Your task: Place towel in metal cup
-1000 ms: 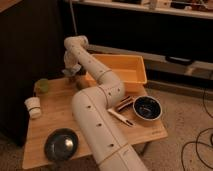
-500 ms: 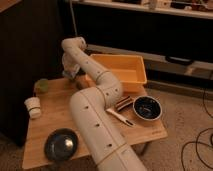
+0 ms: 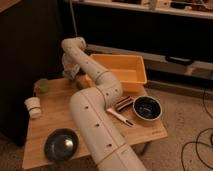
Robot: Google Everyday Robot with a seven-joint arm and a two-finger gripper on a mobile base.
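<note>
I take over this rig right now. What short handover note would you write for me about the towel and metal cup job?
Gripper: low over the far left corner of the table, just left of the yellow bin. I cannot tell whether it holds the towel; I see no towel lying elsewhere.
Metal cup: probably the shiny thing under the gripper.
White cup and green item: along the left edge.
Done: the gripper is at what is probably the metal cup.
Left: if the gripper holds the towel, open it here to let the towel go.
</note>
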